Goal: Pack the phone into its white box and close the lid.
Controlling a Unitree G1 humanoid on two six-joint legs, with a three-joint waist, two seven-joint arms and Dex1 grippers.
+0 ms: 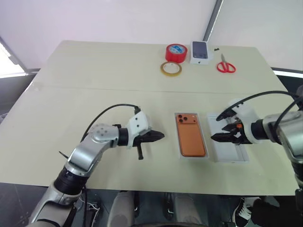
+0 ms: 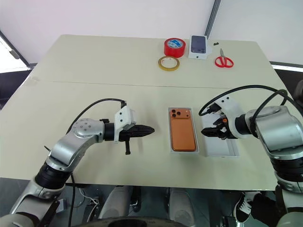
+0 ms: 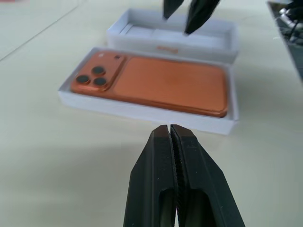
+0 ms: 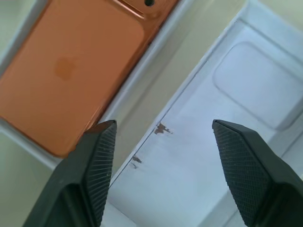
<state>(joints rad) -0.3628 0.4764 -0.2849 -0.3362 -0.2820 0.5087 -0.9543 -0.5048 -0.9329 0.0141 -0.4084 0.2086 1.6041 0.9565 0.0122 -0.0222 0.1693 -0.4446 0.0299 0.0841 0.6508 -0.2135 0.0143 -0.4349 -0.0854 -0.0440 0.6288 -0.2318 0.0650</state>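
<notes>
Phone [image 1: 191, 135] lies camera side up in the white box [image 1: 178, 142], near the table's front edge and about midway between the two arms. Its long axis runs from the robot toward the far edge, and the three-lens cluster sits at the far end, on the robot's left corner. Just right of the box, with a narrow strip of table between them, lies the lid [image 1: 230, 150], hollow side up and parallel to the phone.

Left gripper [image 1: 161, 136] hangs above the table to the left of the box, pointing at it, fingers [image 3: 176, 161] pressed together and holding nothing. Right gripper [image 1: 216, 137] hovers over the lid's left part, fingers [image 4: 97, 151] spread wide apart and empty.

The table [image 1: 94, 85] is pale beige with a faint seam across it; behind it are white tent walls and a slanting pole [image 1: 213, 19].

Along the far edge, well apart from the phone, stand a red tape roll [image 1: 176, 52], a yellowish tape ring [image 1: 170, 69] just in front of it, a small box [image 1: 200, 51] picturing a dark phone, and red-handled scissors [image 1: 226, 65]. Bare table surrounds the box and lid.
</notes>
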